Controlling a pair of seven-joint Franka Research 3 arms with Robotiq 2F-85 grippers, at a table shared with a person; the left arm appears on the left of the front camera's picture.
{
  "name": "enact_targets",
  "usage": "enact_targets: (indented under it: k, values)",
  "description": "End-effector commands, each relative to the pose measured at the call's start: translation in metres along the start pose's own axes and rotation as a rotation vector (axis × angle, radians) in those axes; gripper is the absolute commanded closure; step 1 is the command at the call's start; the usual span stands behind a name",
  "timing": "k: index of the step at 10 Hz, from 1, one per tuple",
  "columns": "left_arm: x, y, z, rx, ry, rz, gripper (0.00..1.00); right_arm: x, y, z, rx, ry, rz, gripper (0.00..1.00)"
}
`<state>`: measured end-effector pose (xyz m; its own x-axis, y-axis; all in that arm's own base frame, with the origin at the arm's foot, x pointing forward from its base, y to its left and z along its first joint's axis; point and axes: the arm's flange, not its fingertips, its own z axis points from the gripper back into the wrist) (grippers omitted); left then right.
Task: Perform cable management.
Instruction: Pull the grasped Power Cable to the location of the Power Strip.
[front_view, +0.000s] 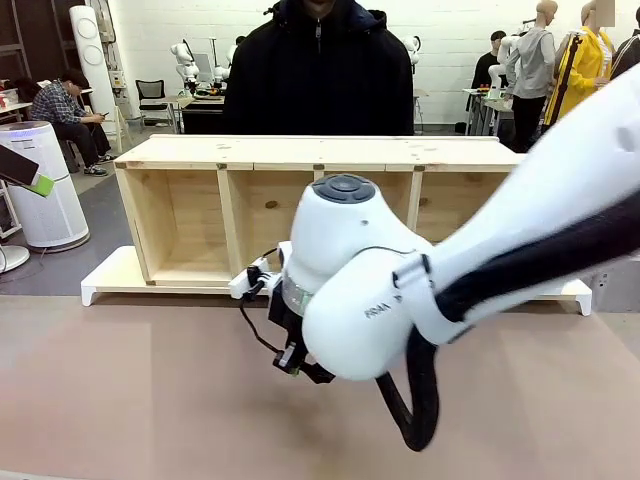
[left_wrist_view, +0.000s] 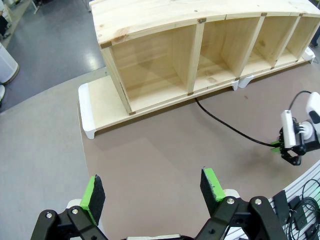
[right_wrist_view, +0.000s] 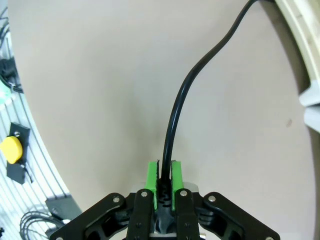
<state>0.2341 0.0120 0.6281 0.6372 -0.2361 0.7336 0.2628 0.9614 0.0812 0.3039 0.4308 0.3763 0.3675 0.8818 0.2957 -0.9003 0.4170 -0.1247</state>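
Right arm noted nearest, before the wooden shelf. Left gripper is seen spread, empty. Right gripper is pinched on the cable, which trails across the table to the shelf base. Cable judged light, limp, smooth; best taken near its end.

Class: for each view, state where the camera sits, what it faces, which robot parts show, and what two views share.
Front: between the arms, facing the person; right arm shows.
Left wrist: on that wrist, facing the wooden shelf; open left gripper below.
Right wrist: facing the tabletop; right gripper shut on the cable.
Shared: both wrist views show the cable.
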Motion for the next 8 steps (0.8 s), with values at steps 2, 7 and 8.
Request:
enact_targets:
  k: [2, 7, 8]
  values:
    - [0.001, 0.001, 0.0, 0.001, -0.005, 0.006, 0.0, -0.059, -0.007, 0.039, -0.031, -0.055, -0.069, 0.86]
    - [0.001, 0.001, 0.0, 0.001, -0.005, 0.006, 0.0, -0.132, -0.03, 0.079, -0.129, -0.12, -0.273, 0.86]
    - [0.001, 0.001, 0.0, 0.001, -0.005, 0.006, 0.0, -0.144, -0.035, 0.084, -0.14, -0.136, -0.312, 0.86]
